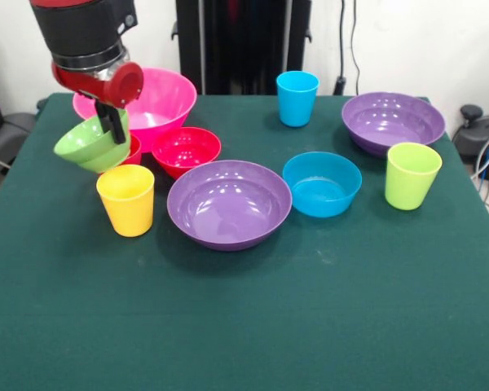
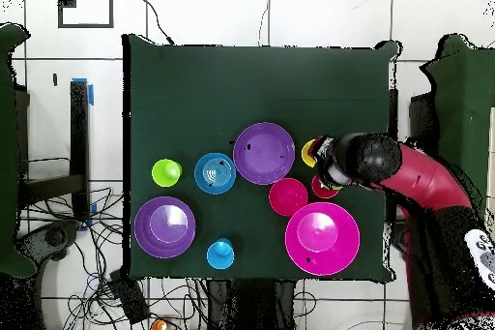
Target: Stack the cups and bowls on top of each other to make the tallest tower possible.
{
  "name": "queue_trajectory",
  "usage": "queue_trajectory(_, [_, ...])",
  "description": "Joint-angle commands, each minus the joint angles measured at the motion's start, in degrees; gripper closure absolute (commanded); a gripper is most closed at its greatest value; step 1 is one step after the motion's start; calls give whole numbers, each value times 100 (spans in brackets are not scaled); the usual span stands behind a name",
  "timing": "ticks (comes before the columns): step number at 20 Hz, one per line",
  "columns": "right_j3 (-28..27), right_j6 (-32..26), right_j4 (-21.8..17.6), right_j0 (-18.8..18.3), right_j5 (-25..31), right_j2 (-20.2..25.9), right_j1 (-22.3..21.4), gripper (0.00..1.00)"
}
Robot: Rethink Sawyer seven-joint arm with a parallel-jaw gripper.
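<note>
We see the green bowl (image 1: 94,145) tilted in the air at the far left of the table (image 1: 326,326), just above the yellow cup (image 1: 127,199) and partly hiding the red cup (image 1: 134,149), with the claw (image 1: 112,124) pinching its rim. No tower stands yet, we judge: the pink bowl (image 1: 159,102), red bowl (image 1: 187,150), two purple bowls (image 1: 229,204), blue bowl (image 1: 322,184), blue cup (image 1: 297,98) and lime cup (image 1: 412,175) all sit singly. We find no brand or writing.
</note>
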Motion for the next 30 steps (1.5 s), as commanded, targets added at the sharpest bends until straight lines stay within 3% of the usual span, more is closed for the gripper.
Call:
queue_trajectory(1, [-805,-515,-621,513,1162,2,149,100])
queue_trajectory(8, [-1450,-124,-826,978,1951,-278,171,100])
queue_trajectory(14, [-1694,-47,-1010,1151,1840,-393,341,100])
queue_trajectory(17, [-1813,101,-1176,1278,1598,-550,487,100])
queue_trajectory(24, [-1530,683,-1384,1567,404,-908,612,100])
queue_trajectory(28, [-1367,904,-1211,1700,166,-1051,757,100])
queue_trajectory(30, [-1459,938,-1409,1900,-44,-1273,806,100])
